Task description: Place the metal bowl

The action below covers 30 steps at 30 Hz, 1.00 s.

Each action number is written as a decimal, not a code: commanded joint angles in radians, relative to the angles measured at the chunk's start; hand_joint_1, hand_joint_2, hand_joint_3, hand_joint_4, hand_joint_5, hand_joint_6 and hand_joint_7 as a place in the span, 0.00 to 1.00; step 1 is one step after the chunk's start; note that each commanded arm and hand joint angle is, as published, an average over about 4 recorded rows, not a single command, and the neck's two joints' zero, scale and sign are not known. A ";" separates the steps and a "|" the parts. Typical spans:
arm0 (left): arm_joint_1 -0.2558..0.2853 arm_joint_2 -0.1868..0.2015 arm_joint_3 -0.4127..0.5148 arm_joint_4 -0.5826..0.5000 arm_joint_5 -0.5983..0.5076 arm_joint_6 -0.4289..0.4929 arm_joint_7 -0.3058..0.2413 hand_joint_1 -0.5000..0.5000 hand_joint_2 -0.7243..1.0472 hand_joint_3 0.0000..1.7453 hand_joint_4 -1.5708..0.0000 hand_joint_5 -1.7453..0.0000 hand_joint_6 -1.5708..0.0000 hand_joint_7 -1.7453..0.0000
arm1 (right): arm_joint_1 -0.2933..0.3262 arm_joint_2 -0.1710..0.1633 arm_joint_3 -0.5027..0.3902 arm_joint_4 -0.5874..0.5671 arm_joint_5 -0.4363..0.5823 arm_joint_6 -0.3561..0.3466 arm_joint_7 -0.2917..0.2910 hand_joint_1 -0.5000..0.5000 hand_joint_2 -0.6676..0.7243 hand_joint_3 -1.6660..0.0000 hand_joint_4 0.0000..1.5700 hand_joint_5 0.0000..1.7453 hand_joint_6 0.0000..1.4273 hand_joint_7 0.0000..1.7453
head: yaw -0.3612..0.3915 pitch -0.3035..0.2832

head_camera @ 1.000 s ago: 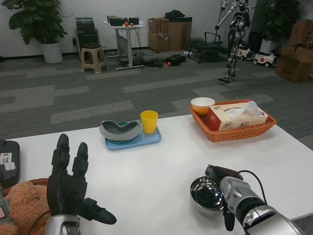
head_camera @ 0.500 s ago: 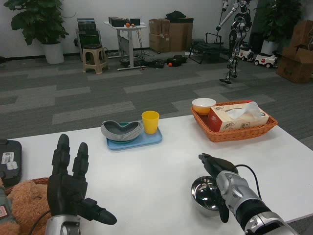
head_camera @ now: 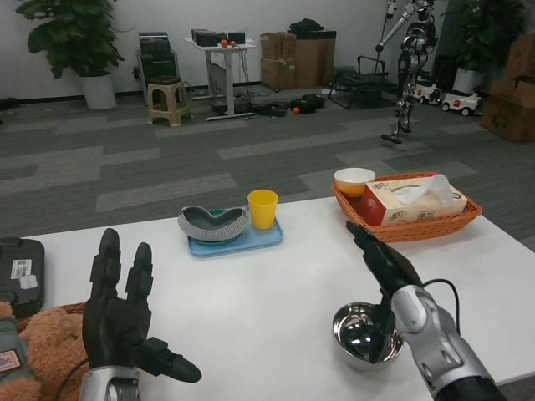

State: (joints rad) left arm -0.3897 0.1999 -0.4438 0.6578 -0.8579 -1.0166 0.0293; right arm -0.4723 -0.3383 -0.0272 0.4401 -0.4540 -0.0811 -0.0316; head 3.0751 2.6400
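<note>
Sitting on the white table [head_camera: 276,292] near its front edge, the metal bowl [head_camera: 364,336] rests below our right hand [head_camera: 386,267], whose fingers stretch out, gripping nothing. Our left hand [head_camera: 121,322] hovers spread and unladen.

My shiny metal bowl [head_camera: 364,335] sits upright, mouth up, on the white table's near right part.

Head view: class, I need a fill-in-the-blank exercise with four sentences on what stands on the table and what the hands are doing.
1. The yellow cup stands on a blue ____.
2. The tissue box lies in an orange ____.
3. The metal bowl sits on the table under the ____ hand.
4. The left hand holds ____.

Missing words: tray; basket; right; nothing
</note>
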 commanded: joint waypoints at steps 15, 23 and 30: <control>0.000 0.007 0.006 -0.018 0.000 -0.004 0.001 0.02 0.00 0.00 1.00 1.00 1.00 1.00 | 0.057 -0.068 0.115 0.035 0.996 -0.573 -0.039 0.04 0.95 0.99 0.00 0.00 0.00 0.04 | 0.002 0.109; -0.003 0.013 0.006 -0.046 0.004 -0.004 0.002 0.02 0.01 0.00 1.00 1.00 1.00 1.00 | -0.037 -0.080 0.155 0.026 0.992 -0.606 -0.060 0.04 0.93 1.00 0.00 0.00 0.00 0.04 | 0.016 0.128; -0.009 0.021 0.016 -0.050 0.005 -0.004 0.002 0.02 0.00 0.00 1.00 1.00 1.00 1.00 | -0.061 -0.082 0.183 0.047 0.994 -0.606 -0.064 0.08 0.95 0.96 0.00 0.00 0.00 0.04 | 0.028 0.122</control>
State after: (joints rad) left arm -0.3917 0.2070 -0.4388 0.6181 -0.8551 -1.0162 0.0295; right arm -0.5187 -0.4138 0.1495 0.4762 0.5353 -0.6737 -0.0895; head 3.1020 2.7631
